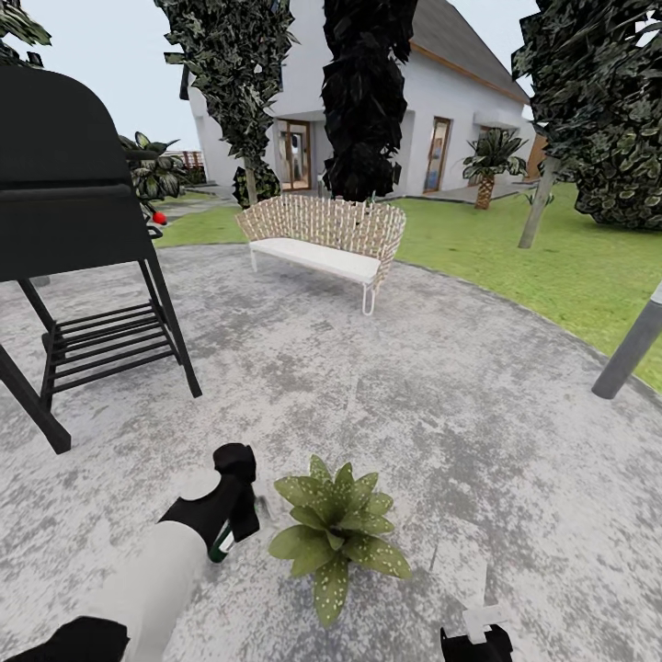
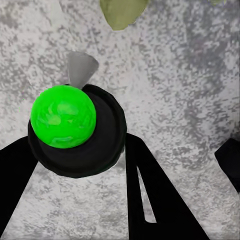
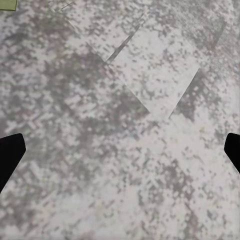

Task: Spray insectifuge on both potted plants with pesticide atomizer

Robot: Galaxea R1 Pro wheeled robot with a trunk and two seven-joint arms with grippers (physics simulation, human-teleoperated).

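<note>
Head view gives us the left gripper (image 1: 241, 515) beside a potted plant (image 1: 338, 535) on the patio (image 1: 414, 395); our left wrist view reveals it clasping the pesticide atomizer (image 2: 75, 131). Right gripper (image 3: 120, 150) spreads wide over stone.

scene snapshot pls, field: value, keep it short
setting: round grey stone patio, lawn and house beyond
left gripper: shut on the atomizer, a dark bottle with a bright green top and grey nozzle
right gripper: open, fingertips wide apart over bare stone
potted plant: one speckled rosette on the patio, right of the left gripper, a leaf tip ahead of the nozzle
other items: black grill, wicker bench, grey post
spray: none visible
</note>
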